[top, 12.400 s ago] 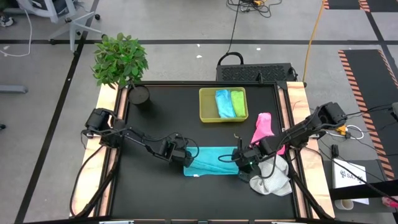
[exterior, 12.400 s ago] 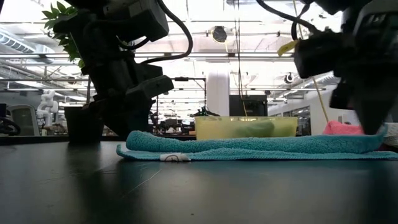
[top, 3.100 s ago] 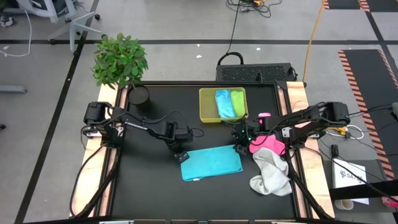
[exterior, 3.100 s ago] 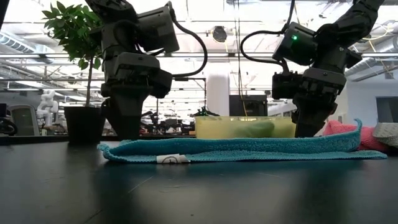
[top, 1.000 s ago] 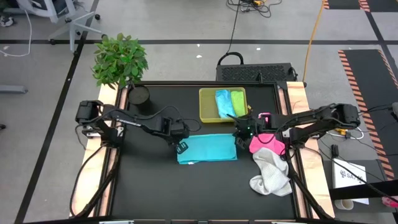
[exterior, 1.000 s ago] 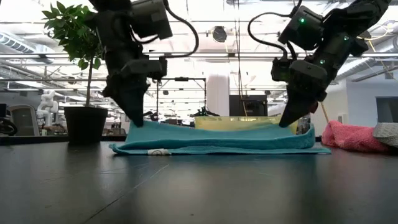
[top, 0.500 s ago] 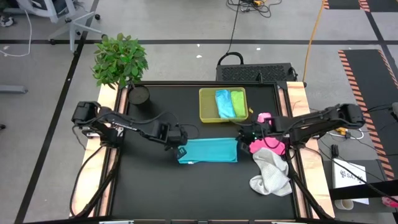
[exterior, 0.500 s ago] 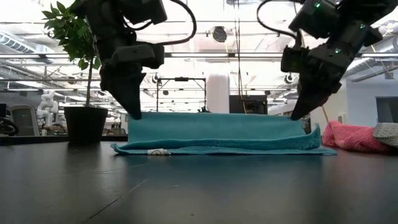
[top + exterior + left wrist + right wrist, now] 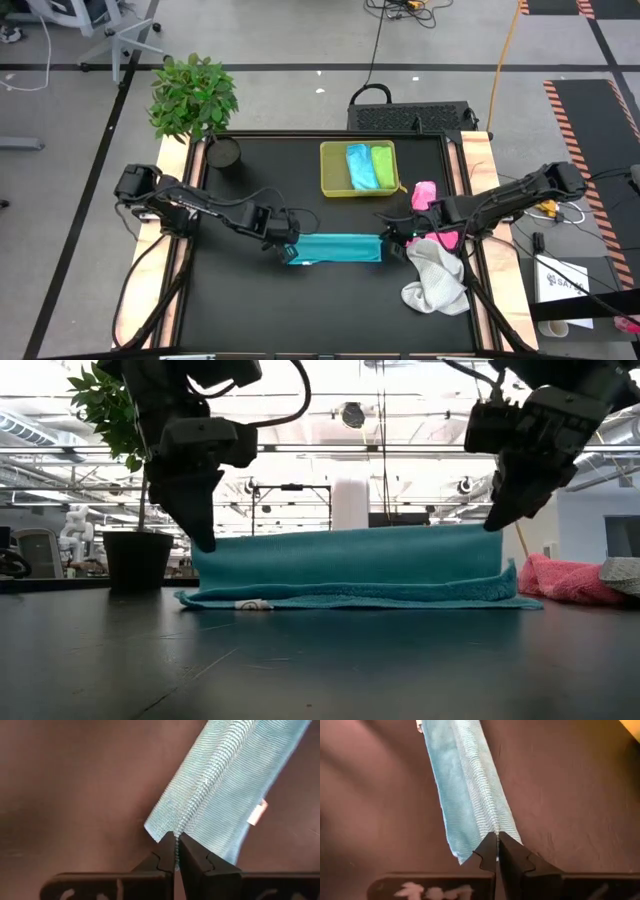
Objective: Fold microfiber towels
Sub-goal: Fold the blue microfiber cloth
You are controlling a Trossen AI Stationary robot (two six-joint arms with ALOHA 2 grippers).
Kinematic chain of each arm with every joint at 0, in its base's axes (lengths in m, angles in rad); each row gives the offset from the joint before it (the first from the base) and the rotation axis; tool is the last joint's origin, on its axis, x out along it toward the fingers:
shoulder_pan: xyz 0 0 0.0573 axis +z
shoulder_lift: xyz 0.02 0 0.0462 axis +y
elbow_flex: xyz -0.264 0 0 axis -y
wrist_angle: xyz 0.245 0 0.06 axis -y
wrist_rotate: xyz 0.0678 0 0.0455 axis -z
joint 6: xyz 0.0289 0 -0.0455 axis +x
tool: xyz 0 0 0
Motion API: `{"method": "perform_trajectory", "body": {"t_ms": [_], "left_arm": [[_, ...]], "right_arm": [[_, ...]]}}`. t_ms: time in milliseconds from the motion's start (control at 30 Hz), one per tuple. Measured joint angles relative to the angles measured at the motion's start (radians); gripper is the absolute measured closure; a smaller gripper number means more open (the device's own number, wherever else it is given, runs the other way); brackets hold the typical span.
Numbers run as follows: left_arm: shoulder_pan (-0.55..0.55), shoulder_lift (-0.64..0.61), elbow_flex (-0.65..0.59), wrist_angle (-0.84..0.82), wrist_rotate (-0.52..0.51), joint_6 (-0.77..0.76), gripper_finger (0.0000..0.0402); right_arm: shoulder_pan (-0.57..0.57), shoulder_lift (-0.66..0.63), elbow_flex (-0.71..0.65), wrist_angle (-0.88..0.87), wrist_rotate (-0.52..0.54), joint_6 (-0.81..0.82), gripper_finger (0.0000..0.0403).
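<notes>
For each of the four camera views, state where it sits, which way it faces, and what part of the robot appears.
High: overhead, looking down at a slant; both arms, teal towel.
Low: table height, looking level; left hand and right hand lift the towel's edge.
Left wrist: on the left arm, facing past its shut fingers.
Right wrist: likewise on the right arm.
All four share the teal towel.

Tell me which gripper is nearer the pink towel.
Right. The right gripper pinches the teal towel's right end, right beside the pink towel. The left gripper pinches the teal towel's left end, across the table from the pink one.
</notes>
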Motion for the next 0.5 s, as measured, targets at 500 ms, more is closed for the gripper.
{"method": "perform_trajectory", "body": {"t_ms": [500], "left_arm": [[-0.118, 0.000, 0.000, 0.032, 0.020, -0.162, 0.0392]], "right_arm": [[0.109, 0.041, 0.000, -0.017, 0.010, 0.113, 0.0403]]}}
